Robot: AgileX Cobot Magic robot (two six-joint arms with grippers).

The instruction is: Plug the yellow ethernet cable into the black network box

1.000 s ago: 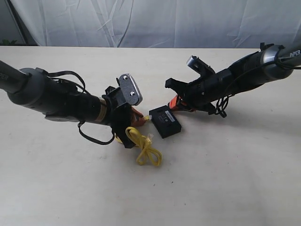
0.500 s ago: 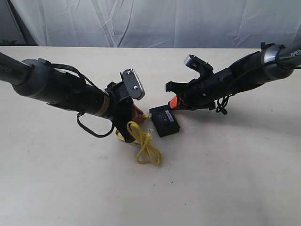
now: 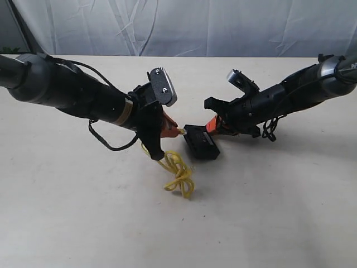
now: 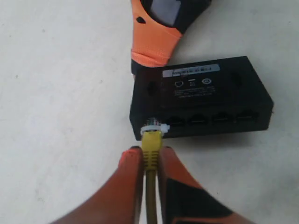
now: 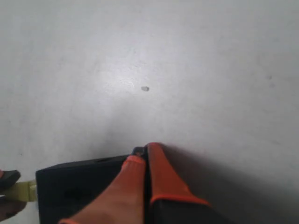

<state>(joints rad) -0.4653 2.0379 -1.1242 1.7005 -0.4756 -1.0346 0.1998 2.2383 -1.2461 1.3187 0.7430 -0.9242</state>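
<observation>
The black network box (image 3: 201, 143) lies tilted on the table between the two arms. Its white label strip (image 4: 190, 71) and row of ports face the left wrist view. My left gripper (image 4: 150, 156) is shut on the yellow ethernet cable (image 4: 152, 144) just behind its clear plug (image 4: 153, 127). The plug sits at the mouth of the box's end port. The cable's slack hangs in a loose loop (image 3: 179, 176) down to the table. At the box's far corner, my right gripper (image 5: 142, 151) is shut on nothing, its tips against the box (image 5: 74, 186).
The pale table (image 3: 268, 212) stretches around both arms. A white curtain (image 3: 184, 25) hangs behind its far edge. A black wire (image 3: 109, 145) loops under the left arm.
My left gripper has risen and moved right, carrying the plug up to the box's port. The box has shifted right and tilted, and the cable loop has been dragged after it.
</observation>
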